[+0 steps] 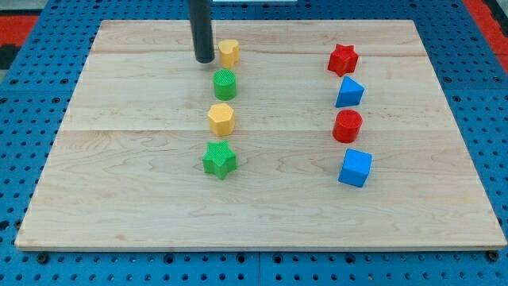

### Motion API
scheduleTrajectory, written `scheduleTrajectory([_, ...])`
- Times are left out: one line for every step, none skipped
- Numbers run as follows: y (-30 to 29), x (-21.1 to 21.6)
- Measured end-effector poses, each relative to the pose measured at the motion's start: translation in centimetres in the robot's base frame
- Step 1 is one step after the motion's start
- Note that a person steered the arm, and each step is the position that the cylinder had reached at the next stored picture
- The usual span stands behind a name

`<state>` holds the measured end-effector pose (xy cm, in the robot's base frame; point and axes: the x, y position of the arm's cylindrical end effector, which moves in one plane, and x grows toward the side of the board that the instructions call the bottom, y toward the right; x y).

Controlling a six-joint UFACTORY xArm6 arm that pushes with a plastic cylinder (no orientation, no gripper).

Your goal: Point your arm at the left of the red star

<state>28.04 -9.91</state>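
My tip (205,60) sits near the view's top on the wooden board (119,199), just left of a yellow block (229,52) & well apart from the red star (343,59), which is at the top of the right-hand column; there are no fingers, just a bare rod, so nothing is grasped. Left column, top to bottom: yellow block, green cylinder (225,83), 2nd yellow block (221,118), green star (220,160). Right column below the red star: blue block (349,92), red cylinder (347,126), blue cube (355,168).
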Motion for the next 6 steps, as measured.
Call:
scheduleTrajectory([-1.0, -6.4])
scheduleTrajectory([7.2, -8.8])
scheduleTrajectory([14.5, -7.0])
scheduleTrajectory([15.6, -1.5])
scheduleTrajectory([15.8, 5.4])
scheduleTrajectory([15.8, 13.3])
